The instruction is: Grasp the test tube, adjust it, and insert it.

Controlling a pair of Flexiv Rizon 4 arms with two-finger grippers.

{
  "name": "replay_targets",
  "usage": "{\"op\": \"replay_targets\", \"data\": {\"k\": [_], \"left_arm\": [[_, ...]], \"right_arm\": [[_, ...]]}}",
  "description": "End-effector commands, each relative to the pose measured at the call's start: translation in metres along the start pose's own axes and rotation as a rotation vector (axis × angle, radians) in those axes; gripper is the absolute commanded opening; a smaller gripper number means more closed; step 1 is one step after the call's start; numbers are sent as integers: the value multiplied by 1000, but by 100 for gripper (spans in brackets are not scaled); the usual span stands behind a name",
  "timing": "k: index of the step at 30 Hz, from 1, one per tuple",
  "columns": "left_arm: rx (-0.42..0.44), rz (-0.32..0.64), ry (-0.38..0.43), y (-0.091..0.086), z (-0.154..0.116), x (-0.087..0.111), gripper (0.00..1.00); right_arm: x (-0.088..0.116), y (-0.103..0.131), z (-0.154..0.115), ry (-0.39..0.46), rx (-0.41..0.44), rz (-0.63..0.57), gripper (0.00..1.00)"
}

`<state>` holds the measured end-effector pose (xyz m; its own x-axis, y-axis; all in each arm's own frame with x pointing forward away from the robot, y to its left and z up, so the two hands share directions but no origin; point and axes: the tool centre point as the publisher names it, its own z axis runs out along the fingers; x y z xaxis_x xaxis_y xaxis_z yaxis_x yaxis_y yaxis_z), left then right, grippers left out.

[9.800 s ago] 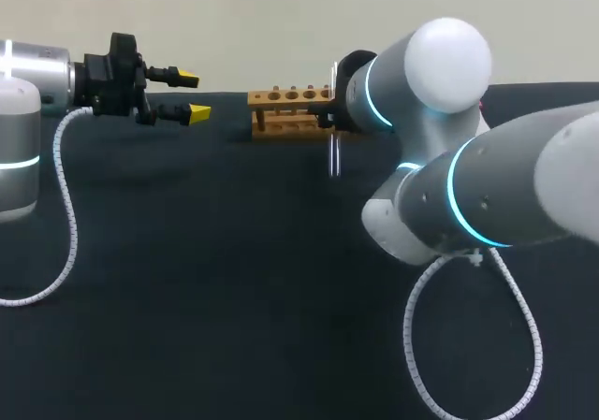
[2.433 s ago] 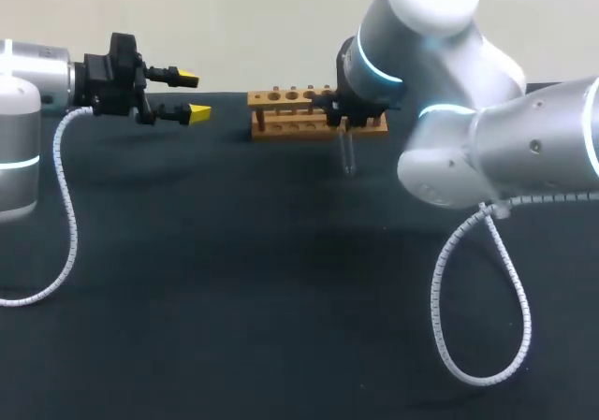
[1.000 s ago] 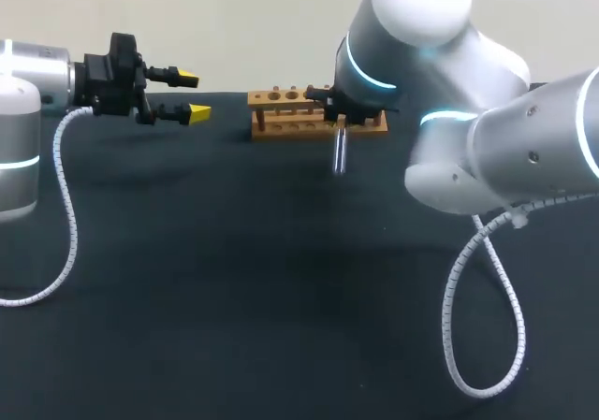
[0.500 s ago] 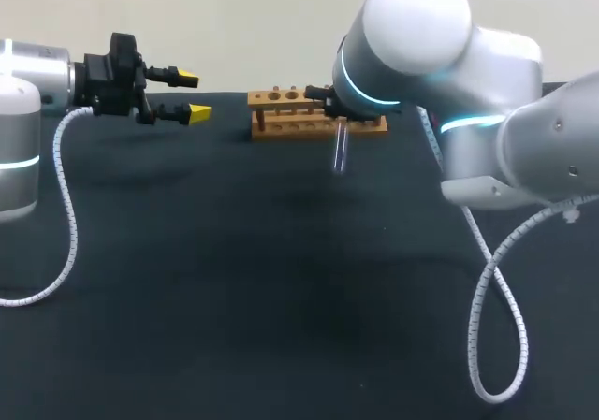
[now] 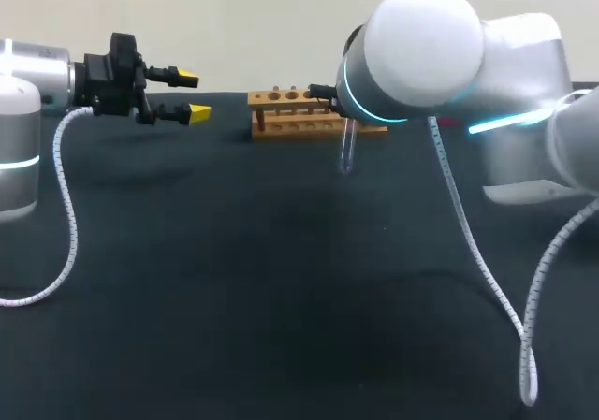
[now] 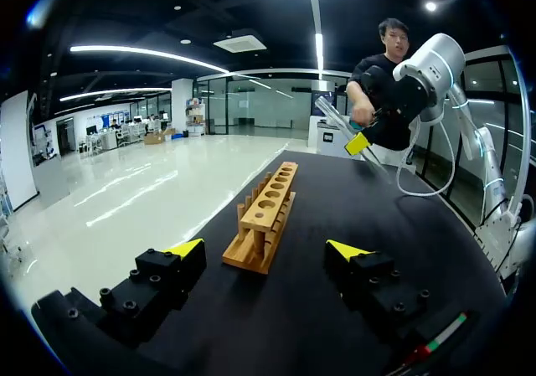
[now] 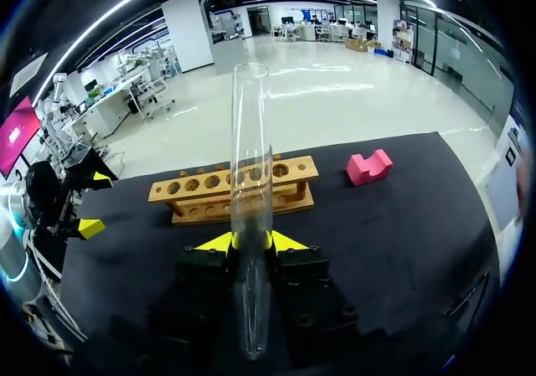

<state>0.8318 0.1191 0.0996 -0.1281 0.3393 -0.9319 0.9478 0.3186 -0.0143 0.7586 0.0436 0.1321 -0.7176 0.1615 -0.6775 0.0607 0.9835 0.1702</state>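
Right arm swung rightward, test tube above black table.

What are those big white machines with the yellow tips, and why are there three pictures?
They are two robot arms, a left arm and a right arm, at a black table. One picture comes from a camera up high behind the robot, looking down. The two round pictures come from small cameras on each arm's wrist, looking out along its fingers. The yellow tips belong to each arm's tool, which pinches things like two fingers. The right tool is shut on a clear glass test tube and holds it above the table. The left tool is open and holds nothing. On the table stands a wooden rack with a row of holes for tubes. Near one end of it lies a small pink block.
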Motion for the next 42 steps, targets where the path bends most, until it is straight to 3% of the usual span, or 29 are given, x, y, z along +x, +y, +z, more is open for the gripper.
{"op": "replay_targets", "data": {"k": [1,42], "left_arm": [[-1,3,-4,0,-1,1,100],[-1,3,-4,0,-1,1,100]], "right_arm": [[4,-6,-8,-339,-11,3,0],[2,-6,-9,-353,-24,1,0]]}}
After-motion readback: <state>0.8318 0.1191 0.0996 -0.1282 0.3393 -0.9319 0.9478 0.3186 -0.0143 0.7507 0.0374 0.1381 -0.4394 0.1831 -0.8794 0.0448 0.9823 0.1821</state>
